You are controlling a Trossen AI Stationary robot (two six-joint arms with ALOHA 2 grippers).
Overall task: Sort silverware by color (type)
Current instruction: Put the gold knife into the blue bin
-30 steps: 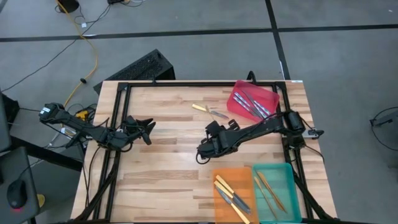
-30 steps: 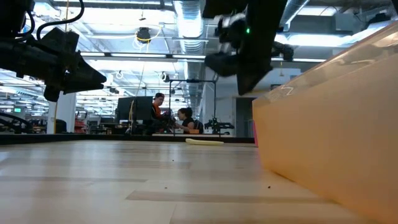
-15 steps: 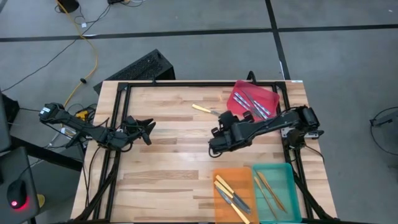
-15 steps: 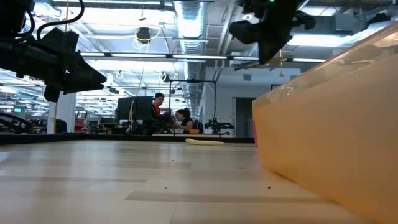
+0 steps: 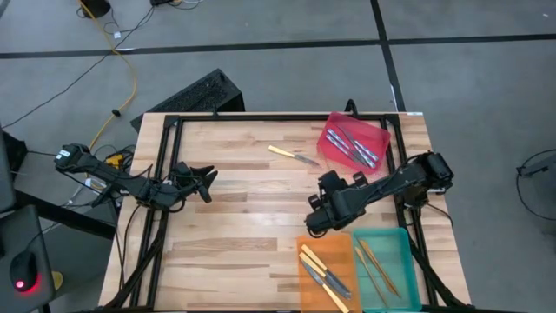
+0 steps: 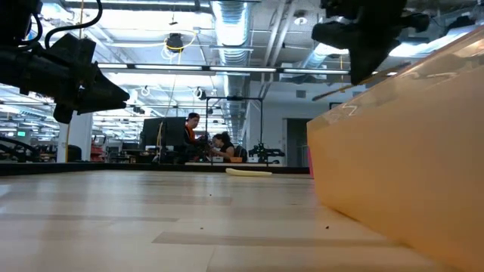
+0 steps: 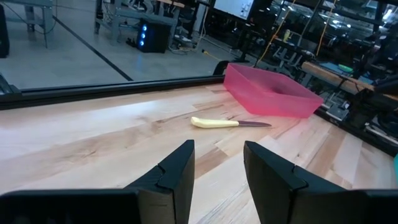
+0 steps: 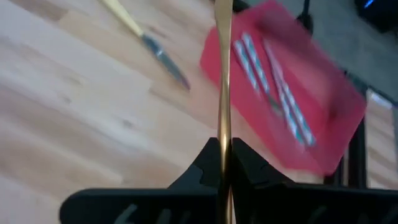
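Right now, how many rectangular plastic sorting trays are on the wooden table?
3. In the high view, the red tray sits at the table's top right. The orange tray is at the bottom edge, and the teal tray is beside it on the right. None appears hidden.

The utensil (image 8: 223, 74) clamped in the right gripper (image 8: 224, 163) is cut off by the right wrist picture's upper edge, so its end type cannot be told, and the red tray (image 8: 292, 118) beyond it is blurred (the pieces inside read only as pale streaks). In the low view the orange tray (image 6: 408, 151) fills the right side, runs off the frame and hides the table behind it, while the right gripper (image 6: 363, 53) is cropped at the top. In the high view the utensils in the teal tray (image 5: 395, 239) are too small to tell type.
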